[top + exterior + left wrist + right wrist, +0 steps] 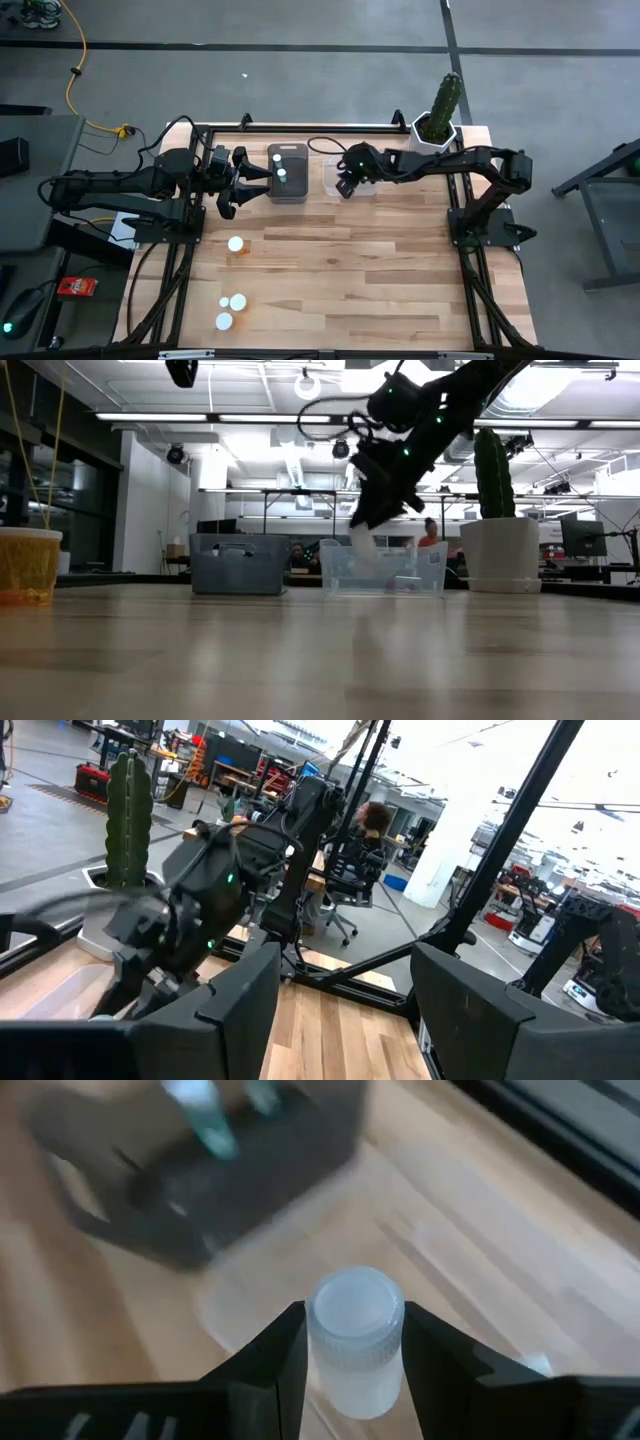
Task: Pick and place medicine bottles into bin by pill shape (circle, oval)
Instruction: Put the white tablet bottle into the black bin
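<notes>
My right gripper is shut on a clear-bodied medicine bottle with a white cap. It holds the bottle above the clear bin, as the low view shows. My left gripper is open and empty, level, just left of the grey bin. Two bluish bottles stand in that bin. An orange bottle and three white-capped bottles stand on the table near its left front. My right gripper pinches the bottle between its two fingers, one on each side of the cap. The fingers slant down from the table's right. The bottle is lifted clear and hangs tilted over the clear bin's left part.
A white pot with a cactus stands at the far right, behind the right arm. The grey and clear bins stand side by side at the far middle. The orange bottle shows large at the low view's left. Bare wood lies across the table's middle and right.
</notes>
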Motion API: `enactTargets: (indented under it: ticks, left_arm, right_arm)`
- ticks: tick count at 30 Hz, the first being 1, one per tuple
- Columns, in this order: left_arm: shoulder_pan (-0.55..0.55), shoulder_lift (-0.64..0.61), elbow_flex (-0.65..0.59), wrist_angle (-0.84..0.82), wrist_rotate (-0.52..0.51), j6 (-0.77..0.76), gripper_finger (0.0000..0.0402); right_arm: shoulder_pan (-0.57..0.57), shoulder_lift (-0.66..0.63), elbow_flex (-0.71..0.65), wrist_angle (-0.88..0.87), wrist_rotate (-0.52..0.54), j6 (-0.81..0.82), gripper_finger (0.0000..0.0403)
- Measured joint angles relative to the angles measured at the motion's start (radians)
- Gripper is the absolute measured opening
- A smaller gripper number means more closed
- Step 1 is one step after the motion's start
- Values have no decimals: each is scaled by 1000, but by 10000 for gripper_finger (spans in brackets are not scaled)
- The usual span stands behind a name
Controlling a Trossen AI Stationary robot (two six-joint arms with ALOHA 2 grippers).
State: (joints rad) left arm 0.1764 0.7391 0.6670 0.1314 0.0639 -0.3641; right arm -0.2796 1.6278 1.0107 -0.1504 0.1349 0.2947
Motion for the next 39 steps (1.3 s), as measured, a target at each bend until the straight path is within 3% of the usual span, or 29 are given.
enactTargets:
  ticks: [7,17,29,39]
  left_arm:
    - [-1,0,0,-2,0,0,214]
    - [0,0,0,-1,-45,1,214]
    - [0,0,0,1,-45,1,214]
    - [0,0,0,1,-49,1,214]
  right_arm:
    - [12,-60,0,238,-115,-2,119]
    - [59,-63,7,435,-132,14,119]
    - [102,263,214,409,-117,1,119]
    - [98,323,238,339,-112,65,119]
